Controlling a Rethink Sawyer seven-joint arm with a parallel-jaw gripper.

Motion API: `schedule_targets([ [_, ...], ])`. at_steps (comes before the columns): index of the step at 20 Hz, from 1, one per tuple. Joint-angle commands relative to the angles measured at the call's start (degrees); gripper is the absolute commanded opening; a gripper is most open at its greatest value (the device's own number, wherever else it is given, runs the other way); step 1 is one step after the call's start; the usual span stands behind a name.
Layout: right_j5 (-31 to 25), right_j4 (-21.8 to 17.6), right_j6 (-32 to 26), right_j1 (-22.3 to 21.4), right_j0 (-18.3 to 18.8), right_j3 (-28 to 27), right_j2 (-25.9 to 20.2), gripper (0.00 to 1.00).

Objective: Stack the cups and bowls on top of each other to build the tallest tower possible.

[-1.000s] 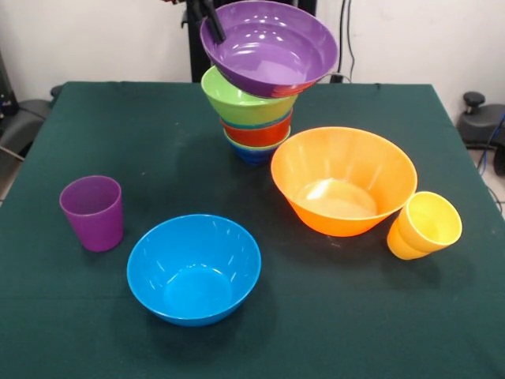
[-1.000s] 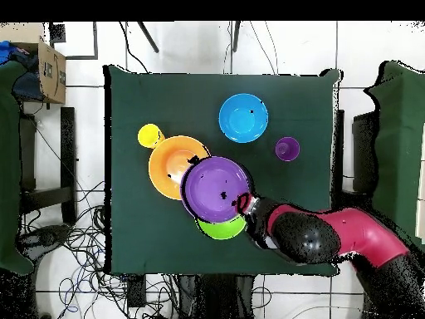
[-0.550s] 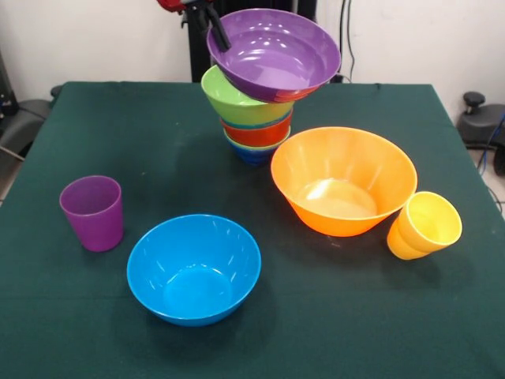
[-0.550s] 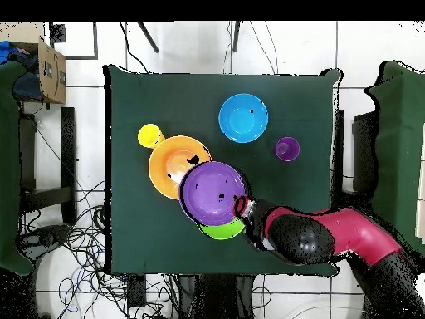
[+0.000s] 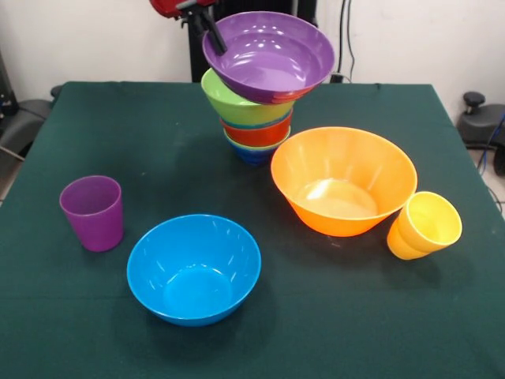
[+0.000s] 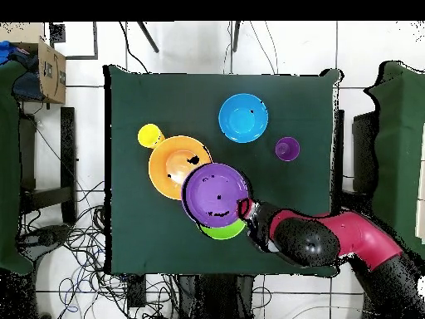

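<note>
Now, left to right in the front view:
Purple cup: translucent purple plastic tumbler (image 5: pixel 92 212) upright on the green table (image 5: pixel 118 134).
Blue bowl: large glossy blue plastic bowl (image 5: pixel 194 268) near it.
Fingers: my fingers (image 5: pixel 211 33) clamp the wide purple bowl's (image 5: pixel 268 54) left rim.
Tower: that bowl is held tilted above the leaning tower (image 5: pixel 254 118).
Orange bowl: large orange plastic bowl (image 5: pixel 343 180).
Yellow cup: yellow stepped tumbler (image 5: pixel 424 226), tilted, beside it.

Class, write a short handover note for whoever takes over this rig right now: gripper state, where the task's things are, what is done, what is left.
Gripper: shut on the purple bowl, pinching its rim.
Tower: small bowls and the green bowl nested; purple bowl held tilted above, not released.
Loose on the table: orange bowl, blue bowl, purple cup, yellow cup.
Left: seat and release the purple bowl, then add the rest.
</note>
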State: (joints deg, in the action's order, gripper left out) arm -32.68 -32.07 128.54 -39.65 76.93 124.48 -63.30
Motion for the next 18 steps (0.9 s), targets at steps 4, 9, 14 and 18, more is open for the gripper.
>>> schedule_targets([
  [4,-0.7,-4.6,-12.9,4.2,0.5,0.1,-1.0,0.00],
  [9,-0.1,-5.2,-12.7,5.3,1.4,1.1,-1.3,0.00],
  [14,0.8,-6.3,-11.9,6.2,1.8,1.9,-1.4,0.00],
  [18,0.9,-7.5,-11.8,7.2,2.1,2.3,-1.2,0.00],
])
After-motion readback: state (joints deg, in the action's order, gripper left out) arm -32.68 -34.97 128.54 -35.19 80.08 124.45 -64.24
